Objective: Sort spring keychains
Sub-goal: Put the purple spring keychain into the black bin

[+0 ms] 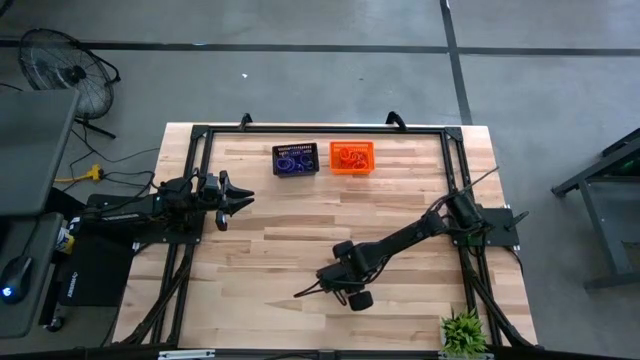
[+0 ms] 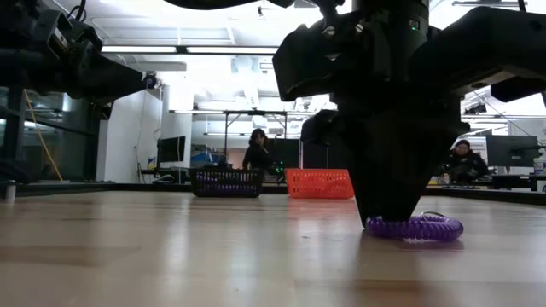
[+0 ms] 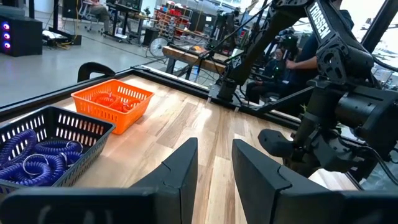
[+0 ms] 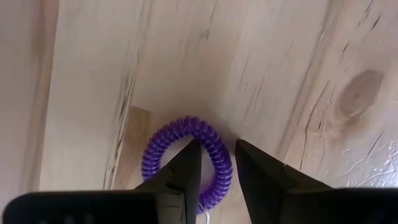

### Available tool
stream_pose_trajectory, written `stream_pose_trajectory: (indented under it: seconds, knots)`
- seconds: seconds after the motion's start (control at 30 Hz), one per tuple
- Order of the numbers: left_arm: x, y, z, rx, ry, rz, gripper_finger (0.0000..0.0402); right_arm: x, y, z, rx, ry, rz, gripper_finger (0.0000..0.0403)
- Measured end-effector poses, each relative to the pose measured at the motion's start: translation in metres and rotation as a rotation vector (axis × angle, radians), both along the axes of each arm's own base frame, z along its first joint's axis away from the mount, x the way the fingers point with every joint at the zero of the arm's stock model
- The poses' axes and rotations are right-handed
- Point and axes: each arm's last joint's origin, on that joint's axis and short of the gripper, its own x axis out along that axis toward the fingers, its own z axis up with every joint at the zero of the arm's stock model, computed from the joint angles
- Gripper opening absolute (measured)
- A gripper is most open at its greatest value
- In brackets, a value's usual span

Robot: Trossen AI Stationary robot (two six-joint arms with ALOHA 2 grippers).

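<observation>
Your purple spring keychain [image 4: 186,160] lies flat on the table [image 1: 270,260], toward its near edge and a little right of the middle, well apart from both baskets. Your right gripper [image 4: 214,165] has its tips down at the table, and its two fingers [image 4: 186,168] straddle one side of the coil: one finger sits inside the ring, the other just outside it, with the purple coil between them. The jaws stand partly apart, and you cannot tell whether they are already pressing the coil or only bracketing it. From table height you see the purple loop [image 2: 415,227] resting on the wood at the foot of the dark gripper, sticking out to one side of it. At the far side of the table the black basket [image 1: 296,160] holds a heap of purple keychains [image 3: 31,158], and just to its right the orange basket [image 1: 351,158] holds orange ones [image 1: 350,156]. Your left gripper [image 3: 214,165] waits above the left part of the table, pointing toward the middle, its fingers parted with nothing between them. Beyond the table, two people [image 2: 258,150] sit in the room.
</observation>
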Motion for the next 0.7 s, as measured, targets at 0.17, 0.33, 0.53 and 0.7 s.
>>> stream_pose_trajectory:
  seconds: [0.17,0.33,0.53,0.7]
  knots:
    - [0.0000,0.0000,0.0000,0.000,0.000,0.000,0.0099,0.0001,-0.0002,-0.0009,-0.003,0.001,-0.003,0.0072]
    - [0.0000,0.0000,0.0000,0.000,0.000,0.000,0.0099,0.0003,-0.0006,-0.0016,-0.009,-0.001,-0.022,0.0035]
    - [0.0000,0.0000,0.0000,0.000,0.000,0.000,0.0099,0.0011,-0.0017,-0.0019,-0.013,-0.007,-0.061,0.0018]
    - [0.0000,0.0000,0.0000,0.000,0.000,0.000,0.0099,0.0038,-0.0058,-0.0022,-0.004,-0.014,-0.100,0.0025]
